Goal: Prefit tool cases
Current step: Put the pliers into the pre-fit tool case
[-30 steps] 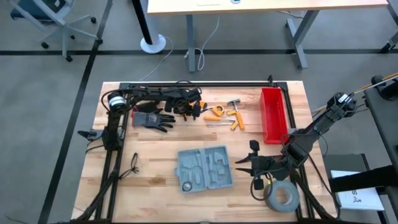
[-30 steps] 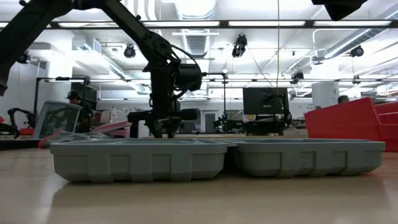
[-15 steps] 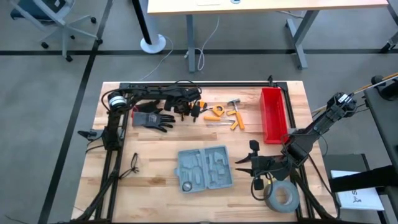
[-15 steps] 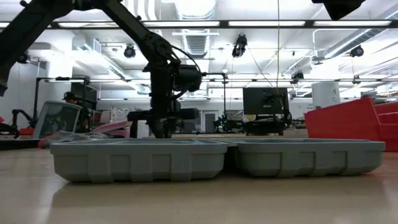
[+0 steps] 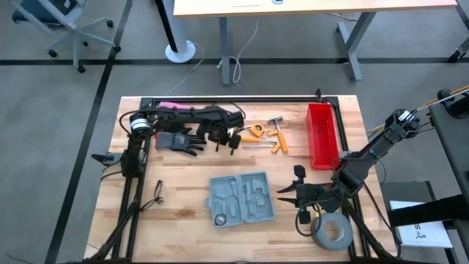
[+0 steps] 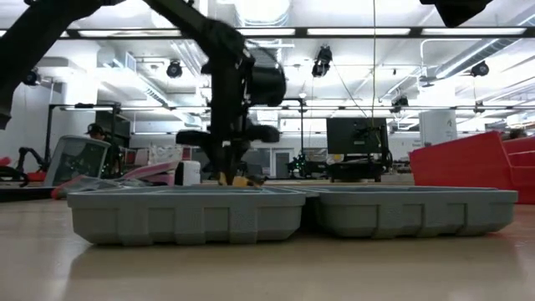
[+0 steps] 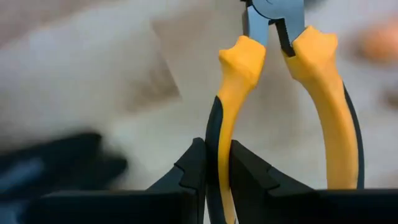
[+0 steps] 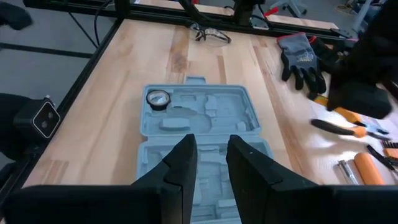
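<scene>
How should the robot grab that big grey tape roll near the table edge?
Probably by pinching the tape roll on its ring wall, with one end effector finger in the hole and one outside, coming straight down from above. It lies flat with its hole facing up, so the wall is the thin part to pinch.

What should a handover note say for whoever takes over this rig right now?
Left gripper: shut on one handle of the yellow pliers, at the table's far side by the black glove.
Right gripper: fingers apart, empty, waiting beside the tool case.
Case lies open mid-table, its slots almost all empty.
Left: seat the pliers, then the other tools.
</scene>
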Robot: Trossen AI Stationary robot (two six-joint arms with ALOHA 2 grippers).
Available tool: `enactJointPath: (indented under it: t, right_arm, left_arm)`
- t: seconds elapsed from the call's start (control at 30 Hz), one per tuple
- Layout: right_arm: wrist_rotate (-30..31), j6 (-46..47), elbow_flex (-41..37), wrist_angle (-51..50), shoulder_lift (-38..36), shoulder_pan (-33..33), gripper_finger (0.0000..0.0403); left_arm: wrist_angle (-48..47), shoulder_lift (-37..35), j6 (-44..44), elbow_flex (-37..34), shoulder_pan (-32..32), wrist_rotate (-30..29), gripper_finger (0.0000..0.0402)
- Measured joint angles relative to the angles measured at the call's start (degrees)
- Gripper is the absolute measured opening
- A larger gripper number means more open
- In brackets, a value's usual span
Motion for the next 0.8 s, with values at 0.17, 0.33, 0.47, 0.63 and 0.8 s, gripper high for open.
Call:
enactJointPath:
  t: [0.17,0.33,0.47,0.63,0.8]
  right_arm:
    - [0.1,0.1,0.0,0.0,0.0,0.1,0.0081]
    - [0.1,0.1,0.0,-1.6,0.0,0.1,0.0085]
    - [0.2,-0.5,0.0,-2.3,0.0,0.1,0.008]
    - [0.2,-0.8,0.0,-2.9,0.0,0.1,0.0072]
    - [0.2,-0.7,0.0,-2.9,0.0,0.1,0.0073]
  left_arm:
    - [-6.8,-0.4,-3.4,3.4,-6.5,-1.0,0.0042]
    - [-8.1,-0.5,-8.4,6.6,-14.2,-1.1,0.0042]
    - [-8.0,-0.5,-14.2,9.0,-21.2,-0.9,0.0042]
    - [-7.8,-0.6,-24.1,10.5,-29.9,-2.7,0.0042]
    - [-6.5,0.0,-34.7,10.5,-36.6,-2.8,0.0042]
